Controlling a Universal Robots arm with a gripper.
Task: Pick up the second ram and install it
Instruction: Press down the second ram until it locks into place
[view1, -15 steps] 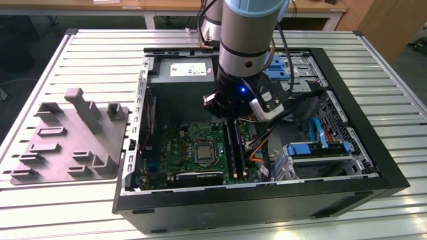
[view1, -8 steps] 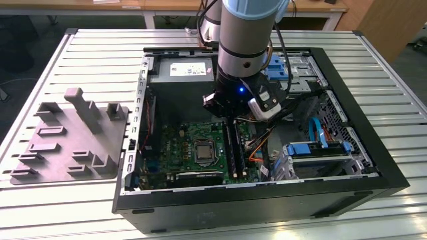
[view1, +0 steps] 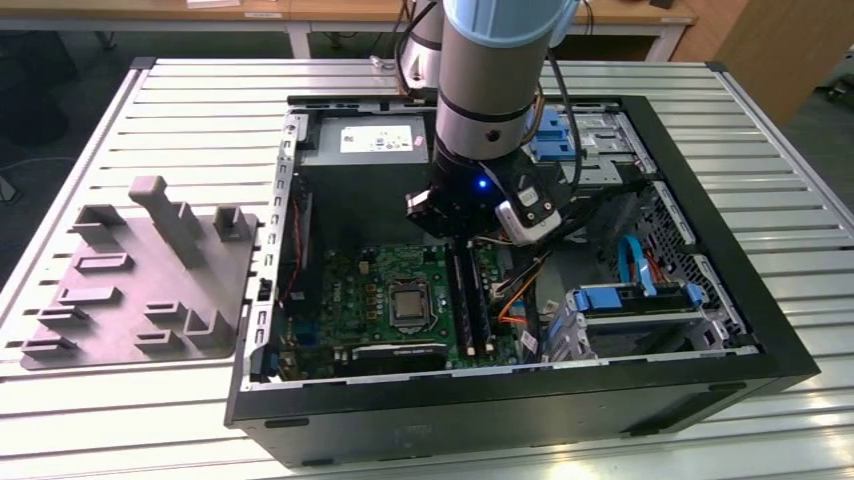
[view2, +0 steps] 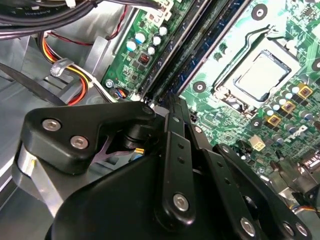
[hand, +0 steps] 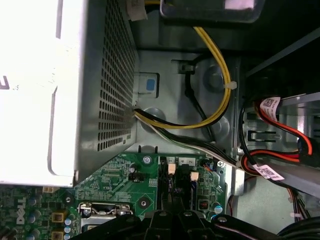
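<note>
Black two-finger gripper (view1: 463, 240) is down inside the open black PC case (view1: 747, 330), over the green motherboard (view2: 280, 30) w/ its silver CPU socket (view2: 262, 75). Fingers look pinched narrow at the long black slots (view2: 200, 45). Second ram, a dark blue-green stick (view2: 210, 57), sits in the slot area just ahead of the fingertips; can't tell if it's gripped.

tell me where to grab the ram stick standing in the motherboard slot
Take the ram stick by its long top edge near mid-length. Pinch the two flat faces and come straight down from above. It stands on edge in the motherboard, so as far as the second wrist view shows, only that top edge is free. The neighbouring slot crowds its side.
</note>
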